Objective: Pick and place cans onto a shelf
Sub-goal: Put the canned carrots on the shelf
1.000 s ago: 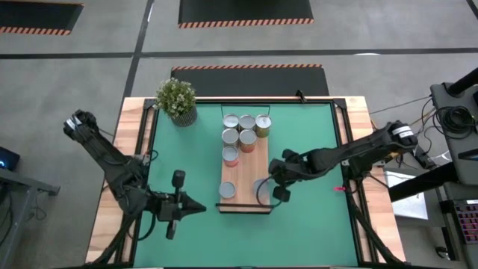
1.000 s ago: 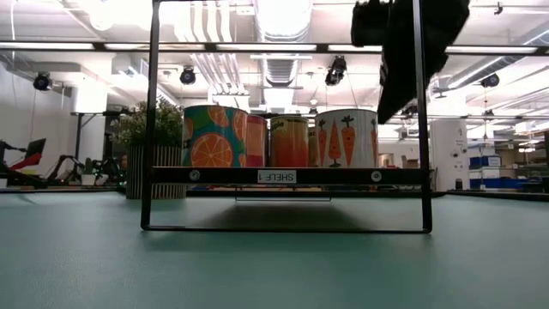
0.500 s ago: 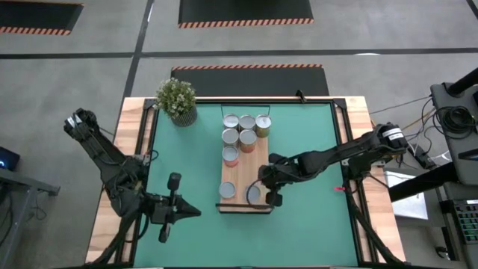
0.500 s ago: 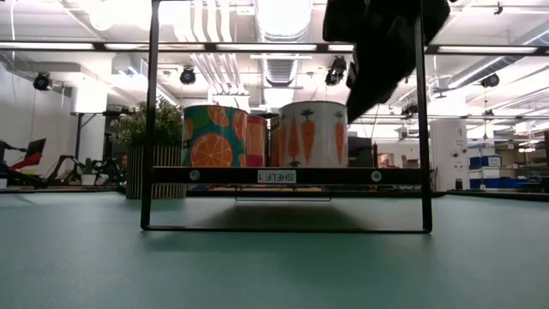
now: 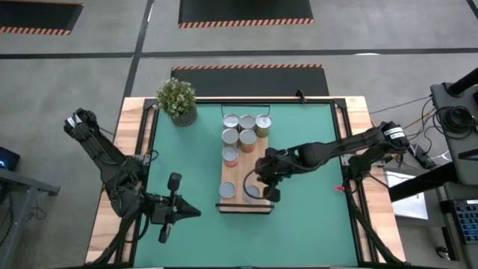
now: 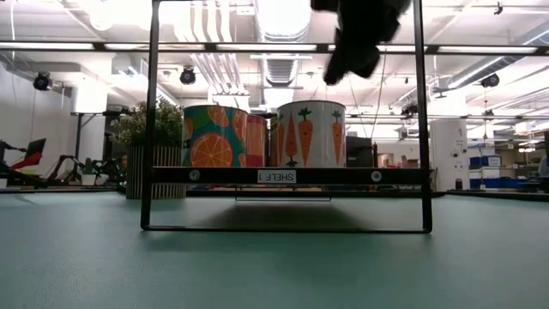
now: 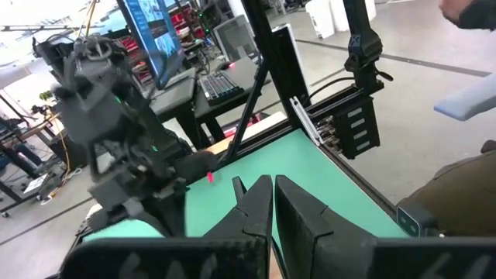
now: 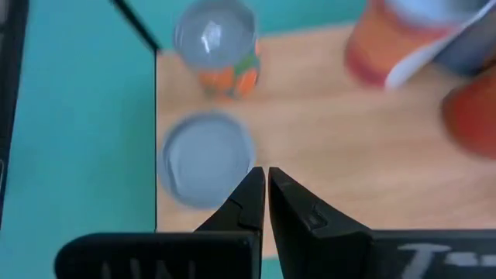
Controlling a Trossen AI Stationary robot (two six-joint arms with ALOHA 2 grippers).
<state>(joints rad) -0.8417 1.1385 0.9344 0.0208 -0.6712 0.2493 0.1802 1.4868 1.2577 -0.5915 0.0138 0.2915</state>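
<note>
round silver-topped cans | flat wood shelf; right gripper pinched

This is a big robot lab. Around the green table the floor is gray with striped black mats. Pipes and lamps hang above it. Beside it stand a computer screen and keyboard.

A: What colours on the cans?
B: One can is teal with orange slices; the carrot can is white with orange carrots.
A: And underneath?
B: The shelf is pale wood, the mat green, and the bench edge is light wood.
</note>
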